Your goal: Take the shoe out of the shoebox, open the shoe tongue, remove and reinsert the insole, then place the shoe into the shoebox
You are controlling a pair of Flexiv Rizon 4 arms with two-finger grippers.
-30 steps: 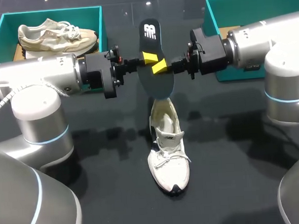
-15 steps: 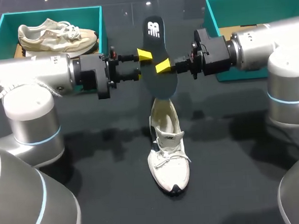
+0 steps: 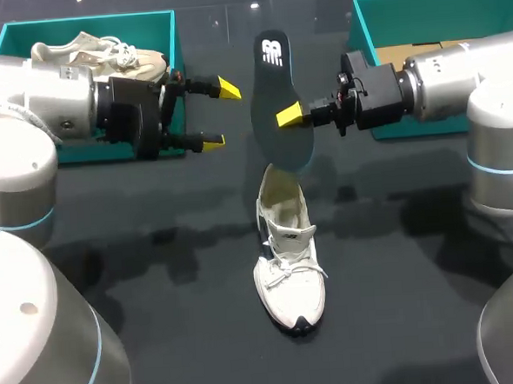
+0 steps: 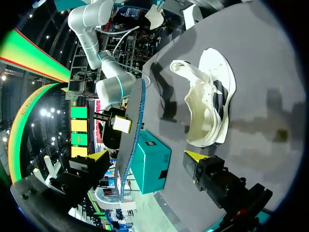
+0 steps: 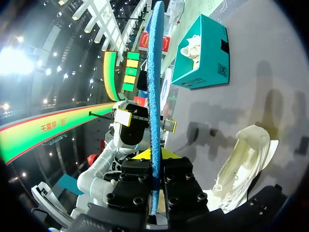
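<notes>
A black insole hangs upright in the air above the heel of a white shoe that lies on the dark table. My right gripper is shut on the insole's edge. In the right wrist view the insole stands edge-on between the shut fingers of that gripper, with the shoe below. My left gripper is open, a short way left of the insole and apart from it. The left wrist view shows its wide-spread gripper, the insole ahead and the shoe beyond.
A teal shoebox at the back left holds a second, beige shoe. Another teal shoebox stands at the back right, behind my right arm. Bare dark table lies around the white shoe.
My left gripper has let go of the insole, opened wide and drawn back to the left. The right gripper kept its hold and the insole shifted slightly right.
</notes>
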